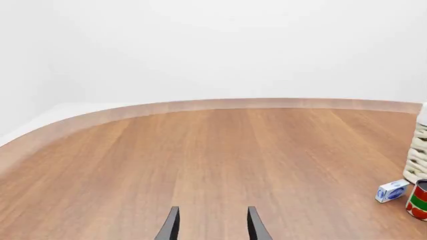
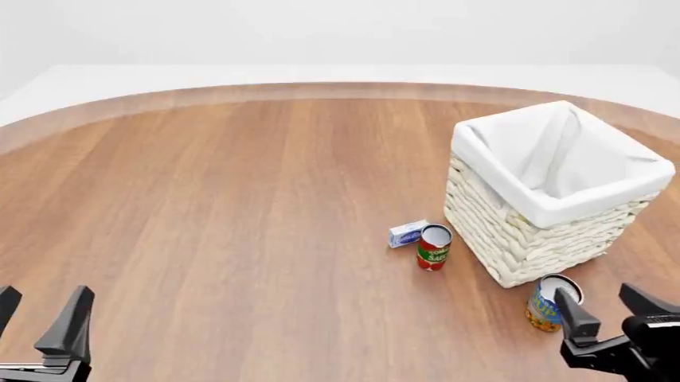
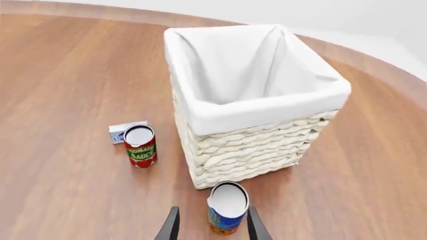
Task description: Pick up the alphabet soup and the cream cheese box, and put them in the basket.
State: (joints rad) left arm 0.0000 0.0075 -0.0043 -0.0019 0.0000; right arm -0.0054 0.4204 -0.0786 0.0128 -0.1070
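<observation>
On the wooden table (image 2: 212, 239), the basket (image 2: 552, 211) holds nothing (both picks remain): alphabet soup (image 3: 227, 212) stands just before the open right gripper (image 3: 210, 227), cream cheese box (image 2: 407, 234) beside the tomato sauce can (image 2: 434, 247); left gripper (image 1: 210, 225) open, idle.

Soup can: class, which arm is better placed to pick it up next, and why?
Right. The right gripper is open with the soup can standing just ahead of its fingers, beside the basket. The left gripper, also open, is at the table's far left side, facing bare wood.
</observation>
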